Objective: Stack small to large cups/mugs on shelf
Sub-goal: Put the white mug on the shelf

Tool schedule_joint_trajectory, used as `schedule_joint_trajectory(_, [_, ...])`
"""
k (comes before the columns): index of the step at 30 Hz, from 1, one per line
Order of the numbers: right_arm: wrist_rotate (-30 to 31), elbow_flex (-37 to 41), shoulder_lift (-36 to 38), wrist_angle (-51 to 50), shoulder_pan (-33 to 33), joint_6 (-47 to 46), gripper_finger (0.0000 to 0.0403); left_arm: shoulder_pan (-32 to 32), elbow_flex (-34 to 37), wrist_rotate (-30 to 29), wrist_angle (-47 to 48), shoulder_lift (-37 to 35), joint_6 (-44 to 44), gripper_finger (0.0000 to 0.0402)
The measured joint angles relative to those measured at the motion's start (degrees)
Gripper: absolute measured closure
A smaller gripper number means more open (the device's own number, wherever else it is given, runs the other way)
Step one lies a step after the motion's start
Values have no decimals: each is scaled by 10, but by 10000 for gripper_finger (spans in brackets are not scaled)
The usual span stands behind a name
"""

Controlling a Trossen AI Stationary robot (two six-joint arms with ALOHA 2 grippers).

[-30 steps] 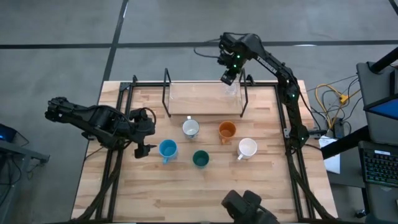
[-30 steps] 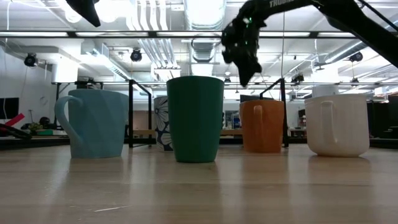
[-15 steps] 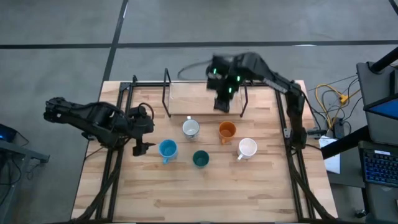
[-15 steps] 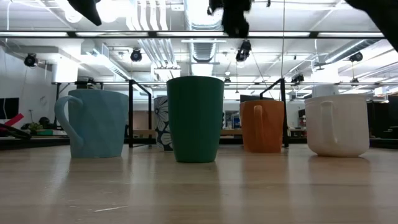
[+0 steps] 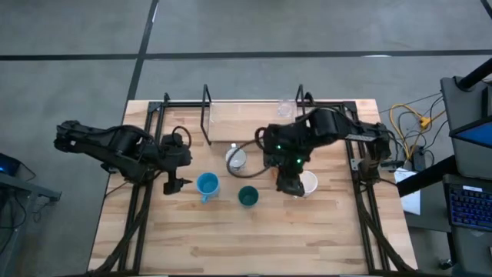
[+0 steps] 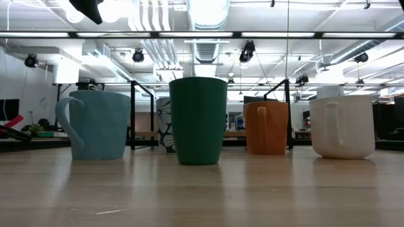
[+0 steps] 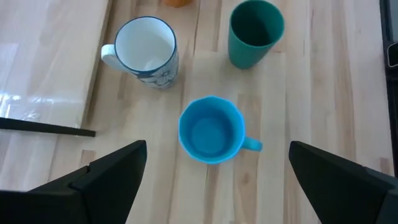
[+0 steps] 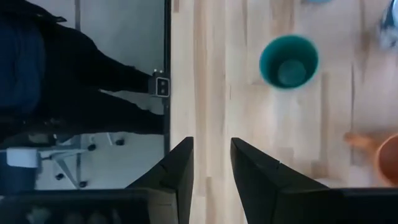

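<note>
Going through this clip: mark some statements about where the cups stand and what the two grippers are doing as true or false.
1. The clear glass stands on the shelf. True.
2. The left gripper is shut on the light blue mug. False: its fingers stand wide open and do not touch the mug.
3. The dark teal cup lies on its side. False: it stands upright on the tabletop.
4. The right gripper carries nothing. True: the narrow gap between its fingers is empty.
5. The orange mug is on the shelf. False: it stands on the tabletop, between the dark teal cup and the white mug in the low view.
</note>
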State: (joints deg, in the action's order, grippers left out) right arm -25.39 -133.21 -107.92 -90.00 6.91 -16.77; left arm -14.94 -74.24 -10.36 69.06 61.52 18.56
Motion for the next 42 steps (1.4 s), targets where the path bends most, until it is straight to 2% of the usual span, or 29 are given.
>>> schedule_joint_trajectory(7, [-1,87,42,0,57,-67,303,0,0,43,-16,14,-10,23])
schedule_joint_trajectory(11, [79,208,98,-2,68,-165,303,0,-5,56,-12,21,-26,23])
schedule_joint_trajectory(16, [89,357,161,17,72,-239,303,0,-32,58,-9,32,-82,23])
schedule_joint_trajectory(23, [76,491,206,154,81,-233,303,1,-86,71,26,69,-162,23])
schedule_joint_trajectory(27, [40,523,206,227,83,-228,303,2,-114,71,43,91,-175,23])
schedule_joint_trajectory(30, [40,527,207,293,82,-228,303,3,-136,70,45,104,-222,33])
schedule_joint_trajectory(32, [42,514,208,311,81,-217,302,9,-159,74,46,122,-279,54])
schedule_joint_trajectory(35, [50,471,208,322,81,-189,302,38,-205,130,90,168,-354,116])
schedule_joint_trajectory(39, [75,402,209,316,81,-158,302,83,-272,177,171,251,-409,244])
schedule_joint_trajectory(42, [81,342,214,320,81,-161,302,101,-315,197,190,298,-464,353])
